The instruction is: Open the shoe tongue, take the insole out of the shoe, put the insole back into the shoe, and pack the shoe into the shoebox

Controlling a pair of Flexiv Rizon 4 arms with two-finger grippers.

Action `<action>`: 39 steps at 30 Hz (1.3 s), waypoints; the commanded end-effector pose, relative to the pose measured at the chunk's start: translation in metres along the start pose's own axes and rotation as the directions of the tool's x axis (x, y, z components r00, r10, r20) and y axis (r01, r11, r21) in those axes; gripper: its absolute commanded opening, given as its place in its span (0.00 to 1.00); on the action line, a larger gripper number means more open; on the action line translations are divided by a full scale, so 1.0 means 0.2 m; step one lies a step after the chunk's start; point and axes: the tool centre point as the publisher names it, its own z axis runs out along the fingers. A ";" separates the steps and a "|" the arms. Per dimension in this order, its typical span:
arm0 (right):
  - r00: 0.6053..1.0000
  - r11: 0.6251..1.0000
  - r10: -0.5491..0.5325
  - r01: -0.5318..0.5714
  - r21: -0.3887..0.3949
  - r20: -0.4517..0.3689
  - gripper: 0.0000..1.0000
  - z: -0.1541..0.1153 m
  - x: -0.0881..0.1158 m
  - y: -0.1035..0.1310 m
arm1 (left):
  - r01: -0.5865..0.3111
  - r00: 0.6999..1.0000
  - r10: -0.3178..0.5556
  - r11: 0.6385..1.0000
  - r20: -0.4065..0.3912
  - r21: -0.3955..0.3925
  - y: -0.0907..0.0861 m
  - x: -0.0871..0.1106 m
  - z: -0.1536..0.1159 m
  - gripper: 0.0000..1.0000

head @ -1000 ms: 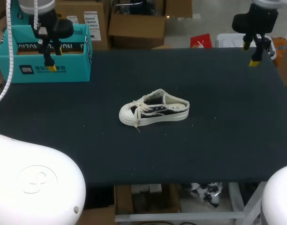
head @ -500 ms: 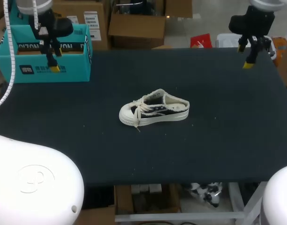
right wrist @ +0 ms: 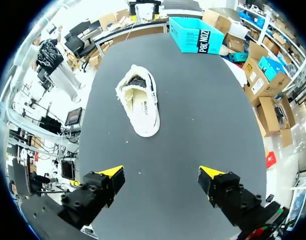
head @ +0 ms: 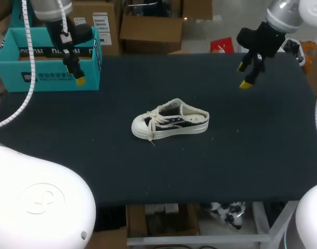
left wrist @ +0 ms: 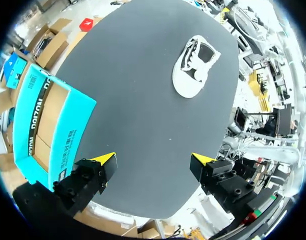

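Found left end effector and right end effector wide open, empty, well apart from the shoe. Judged best to steady the heel, then pinch the tongue's free edge.

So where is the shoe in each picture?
Head view: shoe in the middle of the table.
Left wrist view: shoe far ahead of the left gripper.
Right wrist view: shoe ahead of the right gripper.
Shared landmark: the blue box, in all three.
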 end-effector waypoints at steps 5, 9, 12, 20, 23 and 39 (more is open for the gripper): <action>0.999 0.996 0.012 -0.009 -0.085 0.033 1.00 0.18 0.11 0.08 | 0.263 0.960 -0.266 0.964 0.089 0.048 -0.05 0.03 0.05 1.00; 0.999 0.996 0.012 -0.009 -0.085 0.033 1.00 0.18 0.11 0.08 | 0.263 0.960 -0.266 0.964 0.089 0.048 -0.05 0.03 0.05 1.00; 0.999 0.996 0.012 -0.009 -0.085 0.033 1.00 0.18 0.11 0.08 | 0.263 0.960 -0.266 0.964 0.089 0.048 -0.05 0.03 0.05 1.00; 0.998 0.989 0.021 -0.012 -0.144 0.061 1.00 0.21 0.07 0.07 | 0.338 0.936 -0.342 0.939 0.080 0.059 -0.15 0.11 0.11 1.00; 0.998 0.990 0.028 -0.020 -0.141 0.052 1.00 0.28 0.07 0.08 | 0.480 0.866 -0.486 0.874 0.114 0.080 -0.25 0.16 0.17 1.00; 0.999 0.965 0.027 -0.016 -0.261 0.037 1.00 0.59 0.20 0.14 | 0.751 0.653 -0.757 0.647 -0.001 0.132 -0.43 0.50 0.24 1.00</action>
